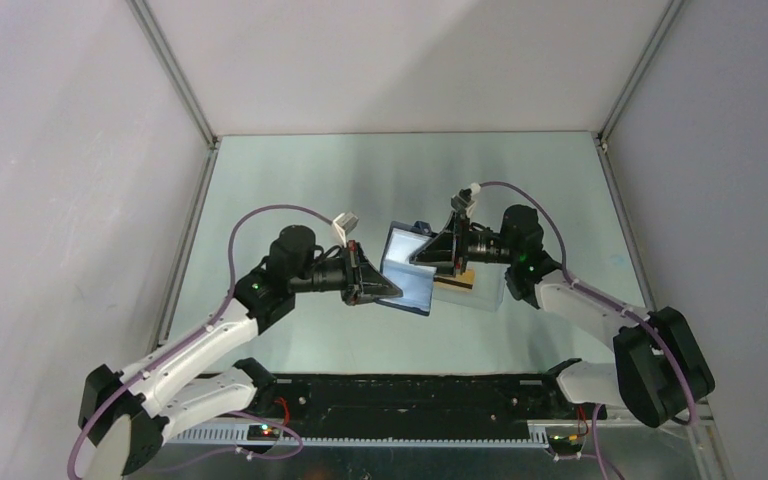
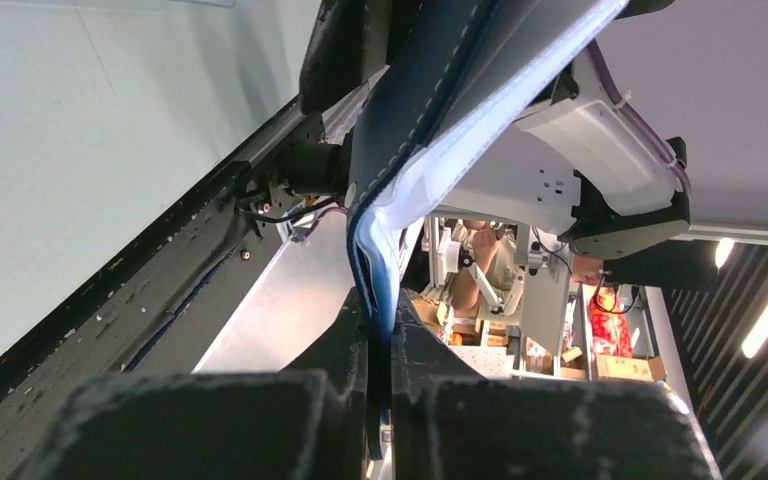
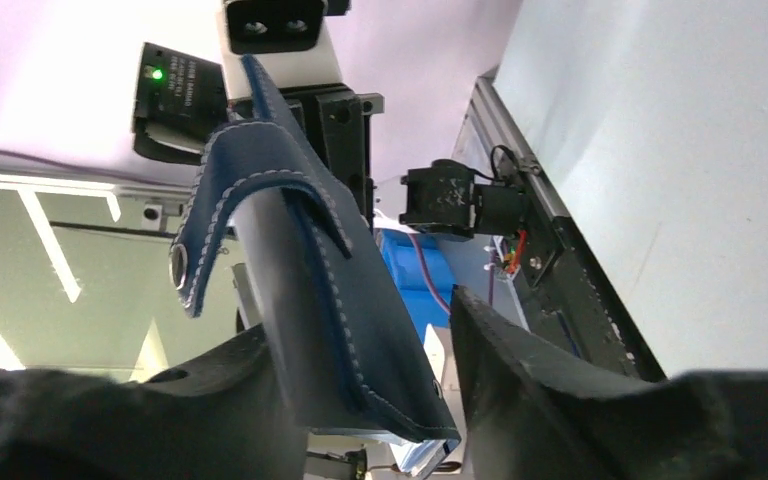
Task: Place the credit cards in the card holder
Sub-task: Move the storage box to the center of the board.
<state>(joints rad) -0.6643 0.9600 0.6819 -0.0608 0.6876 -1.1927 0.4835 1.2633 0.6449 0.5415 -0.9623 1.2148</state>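
Observation:
The card holder (image 1: 410, 268), a dark navy wallet with light blue inner slots, hangs unfolded in the air between the two arms. My left gripper (image 1: 385, 288) is shut on its lower left edge; in the left wrist view the wallet's edge (image 2: 430, 120) runs down into the pinched jaws of the left gripper (image 2: 380, 350). My right gripper (image 1: 422, 252) stands open around the wallet's far flap (image 3: 340, 300), with a gap showing beside the right finger (image 3: 520, 380). The snap tab (image 3: 195, 250) curls free. A gold-tan credit card (image 1: 466, 275) lies below the right gripper.
A clear plastic tray (image 1: 480, 295) sits on the table under the right gripper and holds the card. Grey walls enclose the table on three sides. A black rail runs along the near edge between the arm bases.

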